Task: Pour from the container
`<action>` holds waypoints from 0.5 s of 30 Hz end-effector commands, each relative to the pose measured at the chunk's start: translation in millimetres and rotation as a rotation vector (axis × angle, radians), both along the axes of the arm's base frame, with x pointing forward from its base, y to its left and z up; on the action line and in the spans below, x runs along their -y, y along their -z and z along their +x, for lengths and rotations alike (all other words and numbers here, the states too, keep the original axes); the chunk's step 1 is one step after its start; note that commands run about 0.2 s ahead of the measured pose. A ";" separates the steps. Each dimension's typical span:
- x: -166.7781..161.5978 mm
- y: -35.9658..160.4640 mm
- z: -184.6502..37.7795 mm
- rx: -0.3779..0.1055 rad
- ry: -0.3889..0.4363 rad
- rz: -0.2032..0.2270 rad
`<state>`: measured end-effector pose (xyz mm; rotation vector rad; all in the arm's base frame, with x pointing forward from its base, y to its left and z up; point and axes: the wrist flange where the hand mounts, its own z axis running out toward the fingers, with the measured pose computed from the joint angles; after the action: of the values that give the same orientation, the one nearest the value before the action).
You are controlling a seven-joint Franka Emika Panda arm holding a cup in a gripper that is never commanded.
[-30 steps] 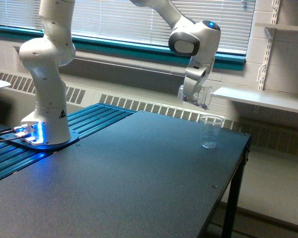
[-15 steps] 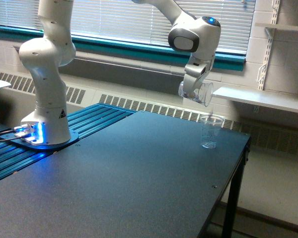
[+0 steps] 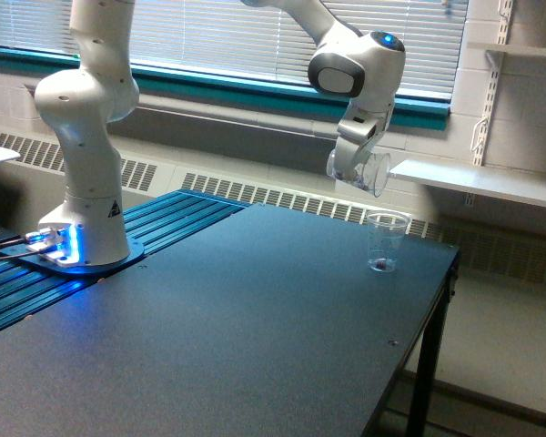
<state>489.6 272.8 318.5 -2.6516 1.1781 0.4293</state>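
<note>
The container (image 3: 373, 173), a small see-through plastic cup, lies tipped almost on its side in the air, its mouth towards the exterior view's right. My gripper (image 3: 353, 169) is shut on it below the white wrist; the fingers themselves are hard to make out. Directly below and slightly right stands a second clear cup (image 3: 386, 241) upright on the dark table (image 3: 255, 319), near its far right corner. Something small and dark lies at the bottom of that standing cup.
The arm's white base (image 3: 82, 209) stands on a blue-lit plate at the exterior view's left. A white shelf (image 3: 482, 182) juts from the wall just right of the gripper. The table's right edge (image 3: 428, 337) drops off close to the standing cup.
The wrist has risen slightly. A small dark thing now shows in the bottom of the standing cup.
</note>
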 end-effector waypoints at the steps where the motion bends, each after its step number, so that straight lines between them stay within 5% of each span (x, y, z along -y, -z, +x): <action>1: -4.5 -7.1 1.7 -0.015 -0.003 0.023; 15: 2.8 -5.6 4.1 -0.032 0.010 0.026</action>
<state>489.8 275.8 322.3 -2.6370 1.1785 0.4709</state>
